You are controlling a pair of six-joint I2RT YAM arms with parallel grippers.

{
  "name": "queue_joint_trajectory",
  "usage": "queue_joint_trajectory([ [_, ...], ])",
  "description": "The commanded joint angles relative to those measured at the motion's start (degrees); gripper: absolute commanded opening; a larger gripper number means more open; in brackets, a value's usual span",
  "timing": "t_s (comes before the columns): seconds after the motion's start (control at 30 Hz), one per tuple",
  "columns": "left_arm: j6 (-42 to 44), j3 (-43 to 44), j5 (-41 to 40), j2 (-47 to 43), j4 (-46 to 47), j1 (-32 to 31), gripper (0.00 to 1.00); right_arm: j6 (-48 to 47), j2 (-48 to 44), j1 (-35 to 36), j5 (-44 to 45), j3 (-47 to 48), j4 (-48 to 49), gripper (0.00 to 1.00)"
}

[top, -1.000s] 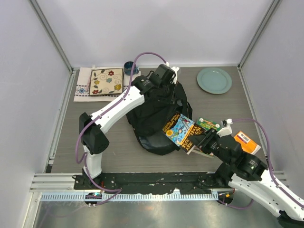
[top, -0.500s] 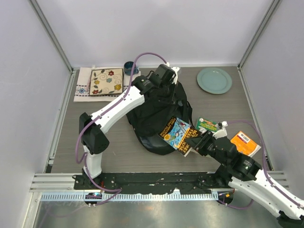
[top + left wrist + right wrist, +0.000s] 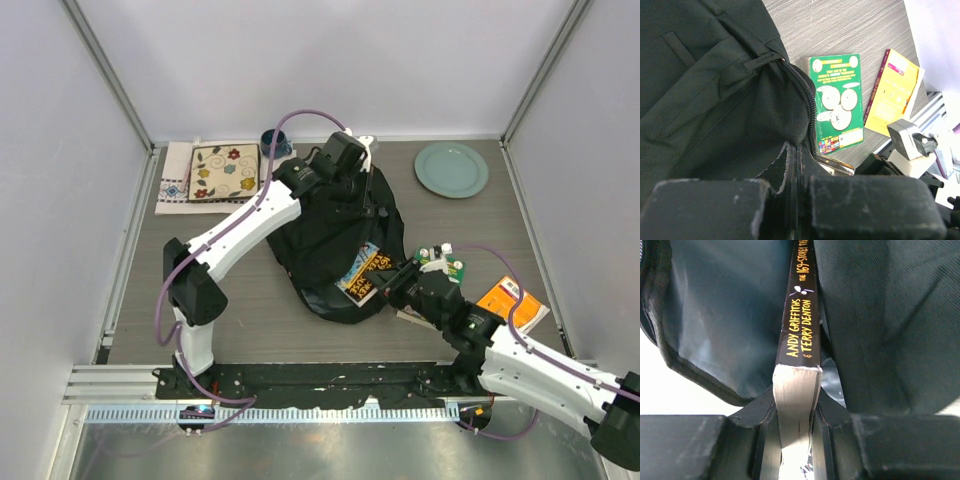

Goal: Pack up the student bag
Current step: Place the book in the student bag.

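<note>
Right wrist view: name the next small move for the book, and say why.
Probably push the book a little deeper into the student bag. The right hand grips its near end, only its far end sits inside the opening, and the left hand holds the bag's zipper edge up.

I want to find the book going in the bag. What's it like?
Find the black student bag mid-table. At its open edge the right gripper pinches a book, partly inside. Unlike the green book and orange book lying flat nearby, its spine is black with yellow lettering.

Overhead, wrist close-ups; shared student bag (image 3: 320,250)
</note>
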Motion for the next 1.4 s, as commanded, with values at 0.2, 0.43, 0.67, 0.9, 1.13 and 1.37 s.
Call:
queue_joint_trajectory([
  [0.2,-0.4,0.7,3.3,-5.9,3.2,0.0,0.00,1.1,6.8,-2.8,2.4,2.3,23.8,0.01],
  [0.43,-0.2,1.4,6.2,-6.0,4.3,0.1,0.00,-0.6,13.1,-2.8,9.9,0.7,32.4,0.01],
  [0.67,-0.7,2.3,8.1,-5.4,3.9,0.0,0.00,-3.9,26.7,-2.7,9.1,5.0,40.8,0.04],
  [0.9,-1.0,1.7,8.4,-5.7,4.4,0.1,0.00,-7.7,42.2,-2.7,11.1,6.1,60.7,0.08],
  [1.13,-0.7,1.3,7.7,-5.8,4.1,0.1,0.00,-6.3,56.3,-2.5,20.5,9.0,67.9,0.13],
  [1.37,-0.4,-0.3,5.9,-6.1,4.1,0.2,0.00,0.5,57.8,-2.3,29.3,8.6,55.4,0.49],
])
